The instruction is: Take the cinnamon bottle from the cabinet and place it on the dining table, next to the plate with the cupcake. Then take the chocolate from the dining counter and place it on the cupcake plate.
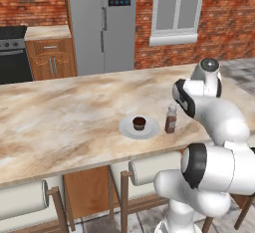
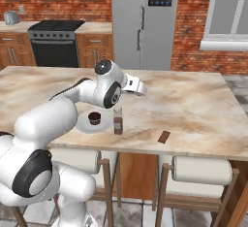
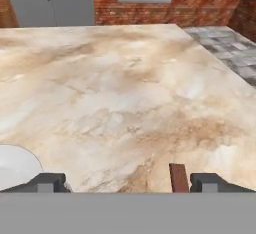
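Observation:
The cinnamon bottle (image 1: 171, 120) (image 2: 117, 121) stands upright on the marble dining table (image 1: 60, 117) (image 2: 203, 105), just right of the white plate (image 1: 149, 131) (image 2: 83, 125) (image 3: 12, 165) with the dark cupcake (image 1: 139, 123) (image 2: 94, 118). The chocolate (image 2: 164, 136) (image 3: 178, 177), a small flat brown bar, lies near the table's front edge, further right. My gripper (image 3: 129, 183) hangs over the table to the right of the bottle, open and holding nothing. In the hand view the bar lies just inside the right fingertip (image 3: 210, 182). Wooden cabinets are in view in the background.
Cushioned stools (image 1: 154, 170) (image 2: 201, 170) stand along the table's near side. A grey fridge (image 1: 102, 23) (image 2: 143, 22), a stove (image 2: 53, 41) and a brick wall with a window (image 1: 177, 8) lie beyond. The table's right end (image 3: 220, 63) borders a tiled floor.

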You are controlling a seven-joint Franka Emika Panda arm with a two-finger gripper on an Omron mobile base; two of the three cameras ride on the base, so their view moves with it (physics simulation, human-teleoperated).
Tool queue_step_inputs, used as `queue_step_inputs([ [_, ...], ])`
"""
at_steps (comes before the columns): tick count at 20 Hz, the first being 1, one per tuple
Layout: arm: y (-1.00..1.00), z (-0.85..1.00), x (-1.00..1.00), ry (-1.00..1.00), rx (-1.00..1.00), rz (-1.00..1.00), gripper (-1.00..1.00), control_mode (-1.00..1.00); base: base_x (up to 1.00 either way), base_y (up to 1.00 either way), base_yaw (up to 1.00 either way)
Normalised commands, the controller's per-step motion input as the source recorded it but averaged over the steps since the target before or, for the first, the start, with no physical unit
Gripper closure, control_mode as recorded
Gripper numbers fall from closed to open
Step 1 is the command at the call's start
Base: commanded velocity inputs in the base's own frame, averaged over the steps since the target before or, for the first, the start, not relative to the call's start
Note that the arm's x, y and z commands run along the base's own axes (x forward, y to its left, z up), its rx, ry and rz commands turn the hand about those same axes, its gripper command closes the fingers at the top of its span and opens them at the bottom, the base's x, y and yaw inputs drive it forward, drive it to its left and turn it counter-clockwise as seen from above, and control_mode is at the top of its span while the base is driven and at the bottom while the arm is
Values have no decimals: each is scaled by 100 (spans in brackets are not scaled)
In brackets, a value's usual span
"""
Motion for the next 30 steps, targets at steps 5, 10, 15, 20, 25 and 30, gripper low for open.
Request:
queue_step_inputs([
  [5, -100, -10, -36, 31, 3, -18, -100, -100, 0, 0, 0],
  [10, -92, -85, -24, 26, 6, -13, -100, -100, 0, 0, 0],
  [15, -63, -100, 2, 16, 15, -1, -100, -100, 0, 0, 0],
  [20, 0, -73, 33, 13, 22, 0, -100, -100, 0, 0, 0],
  [25, -10, -71, 15, 5, 19, 0, -100, -100, 0, 0, 0],
  [30, 0, -39, 23, 6, 5, 0, -100, -100, 0, 0, 0],
])
